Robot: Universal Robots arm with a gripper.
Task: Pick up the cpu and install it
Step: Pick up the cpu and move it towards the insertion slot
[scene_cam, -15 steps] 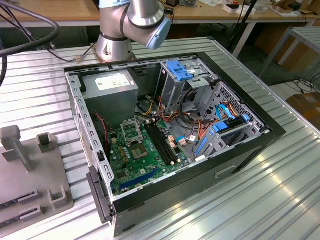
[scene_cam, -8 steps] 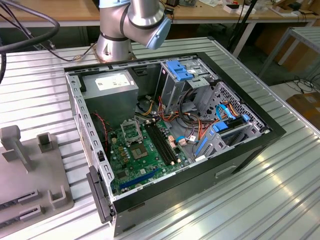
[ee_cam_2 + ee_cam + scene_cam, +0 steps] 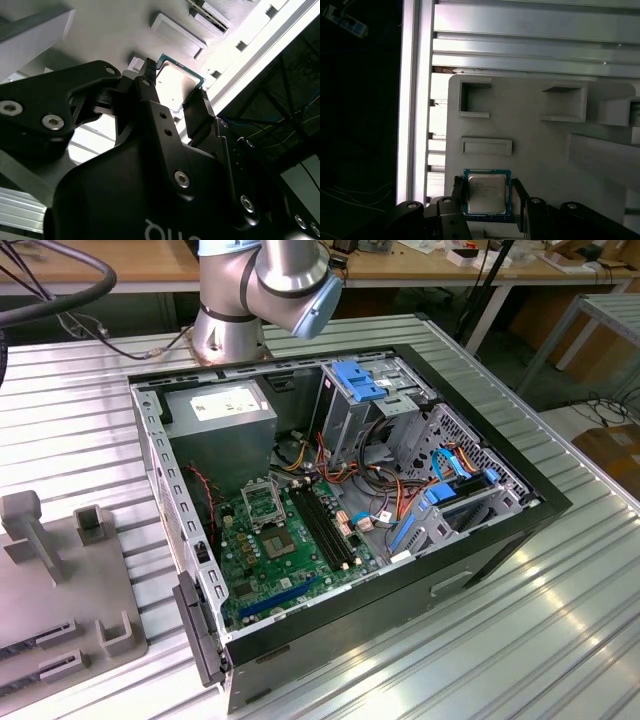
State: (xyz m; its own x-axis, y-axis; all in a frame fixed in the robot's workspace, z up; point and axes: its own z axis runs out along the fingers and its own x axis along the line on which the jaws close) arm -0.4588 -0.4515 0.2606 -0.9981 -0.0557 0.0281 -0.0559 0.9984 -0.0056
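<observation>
Cpu [image 3: 486, 192] between fingers [image 3: 518, 200] (both wrist views)

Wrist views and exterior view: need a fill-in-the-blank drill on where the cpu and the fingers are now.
1. In both wrist views the cpu sits between the gripper's two ____.
2. Behind the cpu lies a pale ____ tray with raised pockets.
3. In the exterior view the board inside the computer case is ____.
4. That tray stands on the exterior view's ____ of the computer case.
Missing: fingers; grey; green; left.
</observation>
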